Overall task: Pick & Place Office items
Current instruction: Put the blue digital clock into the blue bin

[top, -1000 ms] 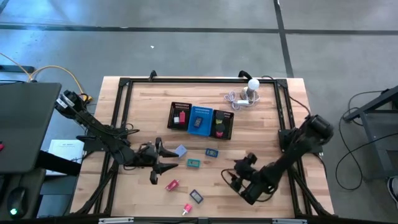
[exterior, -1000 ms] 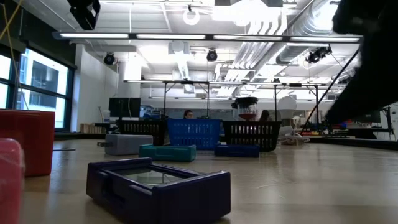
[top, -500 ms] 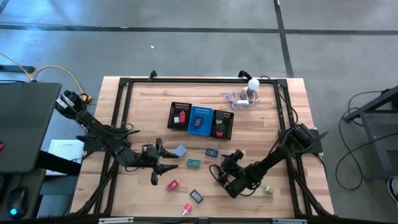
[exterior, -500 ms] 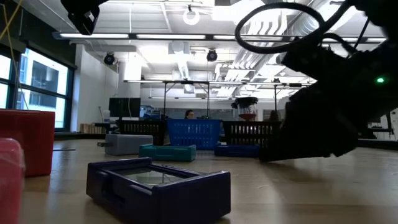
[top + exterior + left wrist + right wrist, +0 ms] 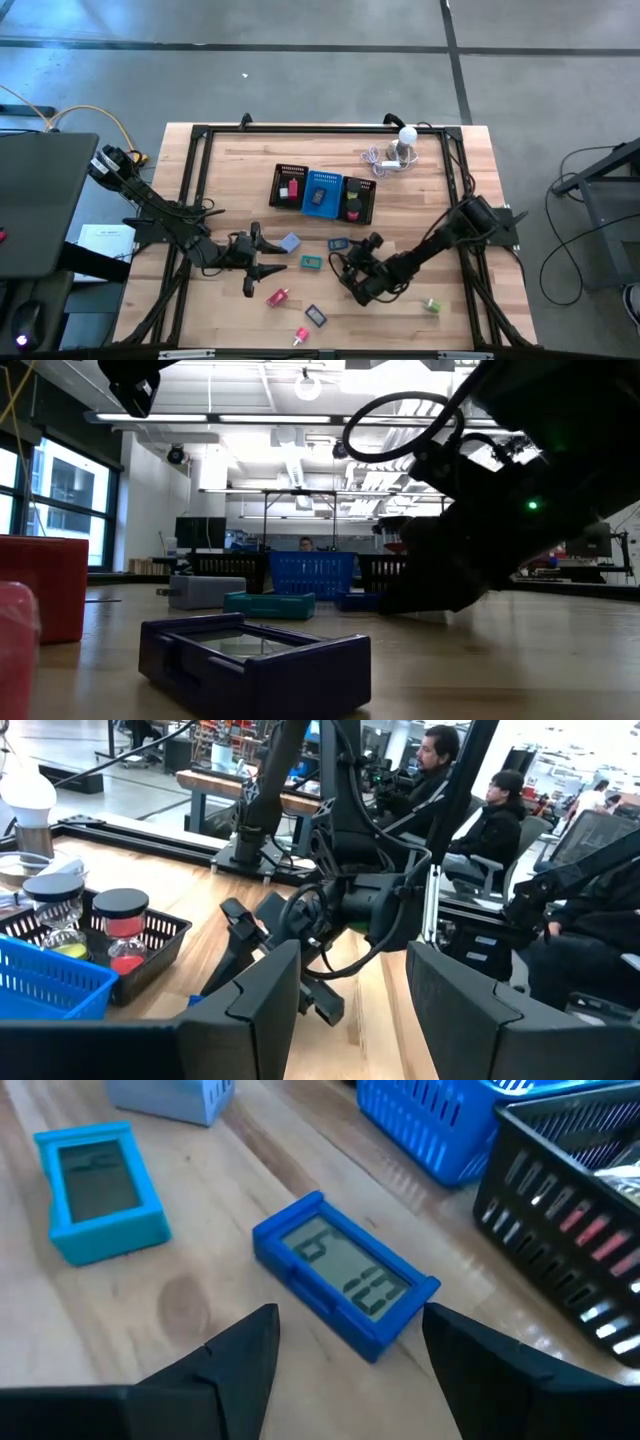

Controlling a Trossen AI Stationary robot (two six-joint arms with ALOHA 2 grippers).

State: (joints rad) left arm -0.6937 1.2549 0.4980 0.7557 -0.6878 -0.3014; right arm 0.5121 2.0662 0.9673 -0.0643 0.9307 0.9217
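Observation:
The office items lie scattered on the wooden table: a blue display block [image 5: 345, 1285] [image 5: 340, 243], a teal one [image 5: 100, 1190] [image 5: 311, 262], a grey-blue block [image 5: 291, 241], pink pieces [image 5: 277, 296], a dark blue piece [image 5: 255, 660] and a green piece [image 5: 431, 305]. My right gripper [image 5: 345, 1370] [image 5: 347, 268] hovers open just short of the blue display block, slanting down, its fingers to either side of the block's near end. My left gripper [image 5: 272, 257] [image 5: 350, 1010] stands open and level at the table's left, above the wood, holding nothing.
The black mesh tray with a blue middle section [image 5: 323, 193] stands at the middle of the far half, small items in its sections. A white ball-topped gadget with cable [image 5: 400, 148] sits at the far right. A black frame [image 5: 200, 135] edges the table. People sit beyond it.
My right gripper has gone down and toward the table's left and far side, ending close before the blue display block. The green piece at the near right, covered by the arm before, now shows.

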